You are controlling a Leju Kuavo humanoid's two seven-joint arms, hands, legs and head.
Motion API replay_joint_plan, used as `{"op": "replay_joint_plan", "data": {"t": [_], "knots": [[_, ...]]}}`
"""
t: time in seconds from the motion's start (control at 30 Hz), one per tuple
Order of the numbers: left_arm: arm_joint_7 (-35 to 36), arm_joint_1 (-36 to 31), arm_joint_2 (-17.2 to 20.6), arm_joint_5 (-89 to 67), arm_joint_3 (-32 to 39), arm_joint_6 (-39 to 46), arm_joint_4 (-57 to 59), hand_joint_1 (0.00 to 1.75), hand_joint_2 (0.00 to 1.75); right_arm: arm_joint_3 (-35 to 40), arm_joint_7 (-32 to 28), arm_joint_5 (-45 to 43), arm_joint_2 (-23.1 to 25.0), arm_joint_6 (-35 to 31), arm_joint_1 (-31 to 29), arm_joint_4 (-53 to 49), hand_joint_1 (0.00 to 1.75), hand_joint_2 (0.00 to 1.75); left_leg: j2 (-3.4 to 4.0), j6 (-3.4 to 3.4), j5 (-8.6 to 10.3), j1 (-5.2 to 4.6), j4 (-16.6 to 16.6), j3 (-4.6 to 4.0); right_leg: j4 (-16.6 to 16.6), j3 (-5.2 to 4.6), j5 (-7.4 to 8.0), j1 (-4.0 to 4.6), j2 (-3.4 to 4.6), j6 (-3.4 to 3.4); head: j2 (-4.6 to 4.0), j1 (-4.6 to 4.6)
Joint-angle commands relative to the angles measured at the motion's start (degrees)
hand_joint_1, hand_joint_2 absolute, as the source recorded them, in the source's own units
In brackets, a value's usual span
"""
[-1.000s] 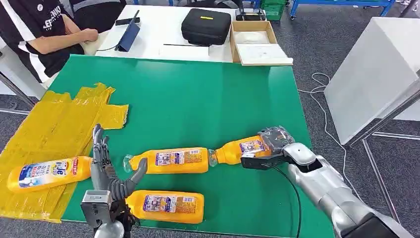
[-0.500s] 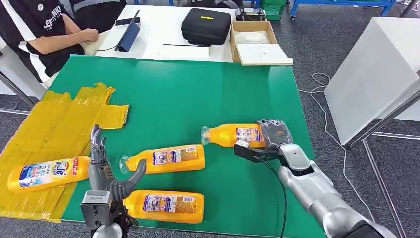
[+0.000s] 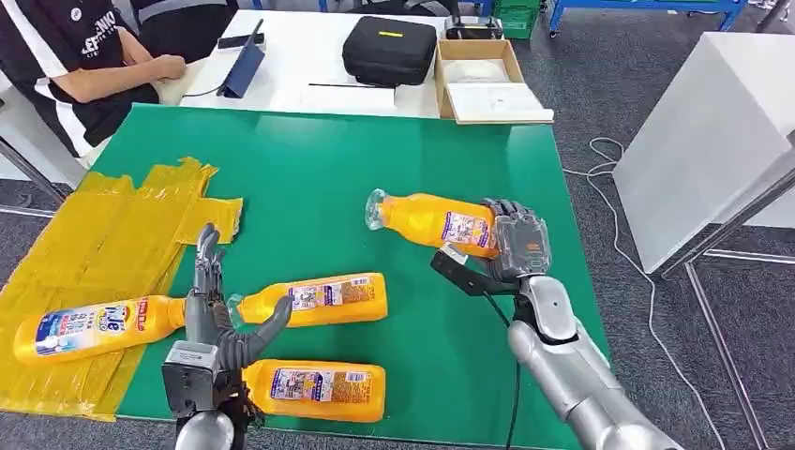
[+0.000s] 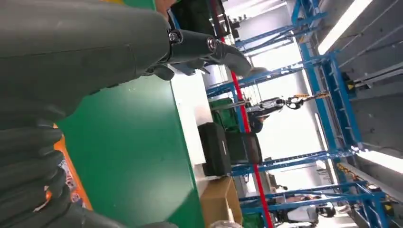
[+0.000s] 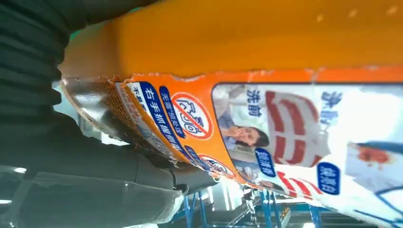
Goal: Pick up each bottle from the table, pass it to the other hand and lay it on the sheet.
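Note:
My right hand (image 3: pixel 511 248) grips an orange bottle (image 3: pixel 433 222) by its base and holds it lifted above the green table (image 3: pixel 375 169), cap pointing left. That bottle's label (image 5: pixel 285 137) is close up in the right wrist view. My left hand (image 3: pixel 214 323) stands open with fingers up near the table's front left, empty. Behind it lies a second orange bottle (image 3: pixel 314 300), and a third (image 3: pixel 314 390) lies by the front edge. Another bottle (image 3: pixel 94 328) rests on the yellow sheet (image 3: pixel 103 234) at the left.
A person in a black shirt (image 3: pixel 66 47) sits at the far left by a white table (image 3: pixel 309 66) holding a black case (image 3: pixel 389 49), a tablet (image 3: pixel 244 66) and a cardboard box (image 3: pixel 487 80). A white cabinet (image 3: pixel 712 131) stands right.
My right hand has lifted its bottle off the table and carried it up and away from me, swinging the cap leftward. My left hand has shifted slightly and stays open.

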Motion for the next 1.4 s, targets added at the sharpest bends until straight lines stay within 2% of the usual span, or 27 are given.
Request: {"op": "replay_joint_plan", "data": {"t": [0.03,0.27,0.4,0.5,0.53,0.63,0.7,0.73,0.83,1.2,1.3,1.4], "knots": [[0.4,-1.4,0.9,0.3,-0.4,-0.3,1.4,0.0,1.75,-2.3,-0.5,-0.3,1.8,-0.4,-1.1,0.4,1.75,1.75,0.0,-0.16,-0.06,0.08,0.1,0.04,0.0,0.09,-0.05,0.1,-0.08,-0.22,0.0,0.02],[0.4,-1.4,0.9,0.3,-0.4,-0.3,1.4,0.0,1.75,-2.3,-0.5,-0.3,1.8,-0.4,-1.1,0.4,1.75,1.75,0.03,-0.14,-0.05,0.06,0.0,0.03,0.0,0.09,-0.03,0.05,-0.03,-0.2,0.0,0.02],[1.8,-2.6,1.4,2.3,-2.9,-5.0,2.1,0.0,1.75,-6.3,-12.7,-10.4,8.2,-7.3,-1.5,2.8,1.75,1.75,0.12,-0.17,-0.06,0.06,0.0,0.04,0.0,0.06,-0.02,0.05,0.06,-0.23,0.0,0.02],[2.5,-4.5,1.3,1.6,-6.6,-6.3,3.4,0.0,1.75,-8.2,-24.0,-23.4,12.3,-9.7,-1.1,4.2,1.75,1.75,0.23,-0.22,-0.08,0.09,0.1,0.06,0.1,0.04,-0.02,0.09,0.16,-0.28,0.0,0.02],[2.8,-5.6,1.3,1.5,-8.3,-7.1,4.3,0.0,1.75,-8.8,-28.2,-29.4,13.5,-7.5,-0.9,4.5,1.75,1.75,0.19,-0.17,-0.05,0.07,0.0,0.06,0.0,0.03,-0.01,0.07,0.1,-0.22,0.0,0.0],[3.1,-8.9,1.4,0.9,-13.3,-8.2,6.9,0.0,1.75,-9.4,-34.7,-39.4,16.1,-0.5,-0.9,5.9,1.75,1.75,-0.01,-0.19,-0.03,0.11,0.0,0.07,0.0,0.1,-0.05,0.14,-0.09,-0.25,0.0,0.02],[3.4,-12.1,1.7,0.0,-17.4,-8.3,9.0,0.0,1.75,-9.3,-38.0,-42.4,17.9,-0.5,-0.8,6.7,1.75,1.75,-0.06,-0.17,-0.02,0.11,0.0,0.05,0.0,0.1,-0.05,0.12,-0.13,-0.23,0.0,0.02],[4.5,-15.4,1.6,1.4,-20.1,-10.1,10.4,0.0,1.75,-9.5,-42.0,-45.5,19.0,1.1,-0.4,6.2,1.75,1.75,-0.04,-0.13,0.01,0.08,0.0,0.04,0.0,0.06,-0.03,0.07,-0.09,-0.17,0.0,0.0],[6.2,-17.7,0.7,1.9,-20.7,-10.5,11.2,0.0,1.75,-8.9,-42.1,-45.7,19.3,0.7,-0.3,5.7,1.75,1.75,-0.18,-0.16,0.03,0.13,0.1,-0.07,0.1,0.03,-0.05,0.11,-0.25,-0.21,0.0,0.02],[6.5,-17.5,1.5,2.6,-20.9,-11.1,11.1,0.0,1.75,-8.7,-42.1,-46.3,18.8,1.2,-0.2,4.6,1.75,1.75,-0.03,-0.11,0.04,0.03,0.0,0.02,0.0,0.05,-0.01,0.01,-0.05,-0.13,0.0,0.02],[9.8,-23.1,-0.5,7.1,-21.6,-15.2,15.7,0.0,1.75,-5.1,-42.1,-48.5,18.7,1.1,0.2,1.3,1.75,1.75,-0.07,-0.24,-0.01,0.13,0.1,0.04,0.0,0.12,-0.07,0.12,-0.15,-0.3,0.0,0.02],[10.5,-25.6,-2.1,8.4,-21.2,-15.8,18.3,0.0,1.75,-2.9,-42.1,-50.1,19.2,0.8,0.2,0.5,1.75,1.75,-0.15,-0.18,0.05,0.1,0.1,-0.1,0.1,0.0,-0.03,0.09,-0.2,-0.22,0.0,0.02]]}}
